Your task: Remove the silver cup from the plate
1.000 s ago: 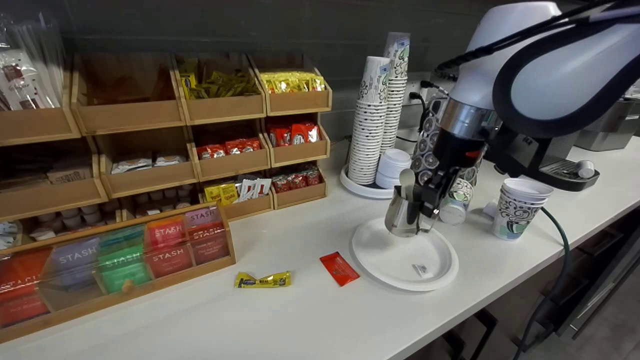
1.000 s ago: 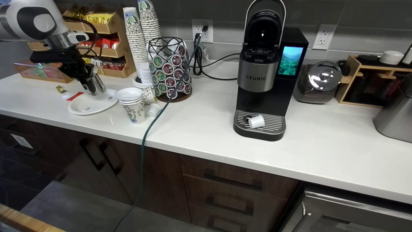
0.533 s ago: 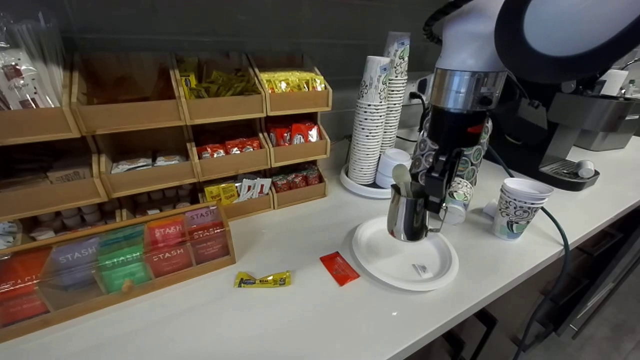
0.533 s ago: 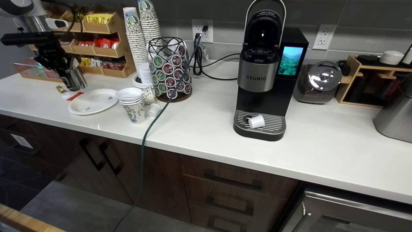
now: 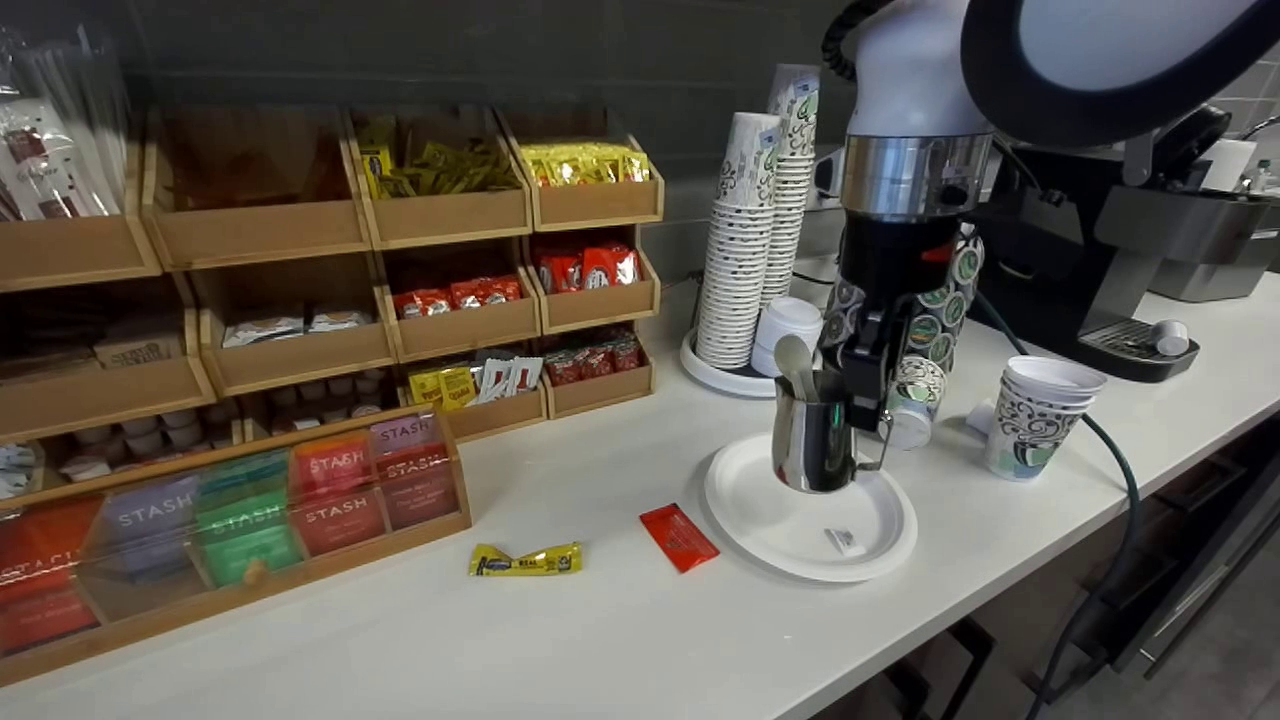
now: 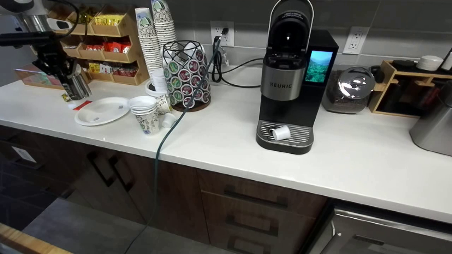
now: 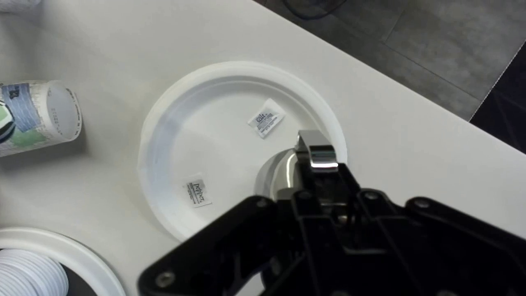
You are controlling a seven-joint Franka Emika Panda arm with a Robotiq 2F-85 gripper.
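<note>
The gripper [image 7: 324,179] has its fingers drawn together on the handle [image 7: 314,144] of the silver cup [image 6: 78,87], holding the cup in the air, slightly tilted, off the plate [image 6: 102,111]. In an exterior view the cup appears past the plate's rim, while in the wrist view it covers part of the plate; how much of it is directly over the plate cannot be told. A pale spoon [image 5: 795,362] sticks out of the cup's top. A salt packet [image 7: 266,119] and a pepper packet [image 7: 197,191] lie apart on the plate. On the counter [image 5: 600,630], a red packet [image 5: 679,537] lies just beside the plate, and a yellow packet [image 5: 526,561] lies farther off. A paper cup [image 7: 41,111] rests on its side near the plate, and tall cup stacks [image 5: 735,270] stand on a round tray [image 5: 735,386].
</note>
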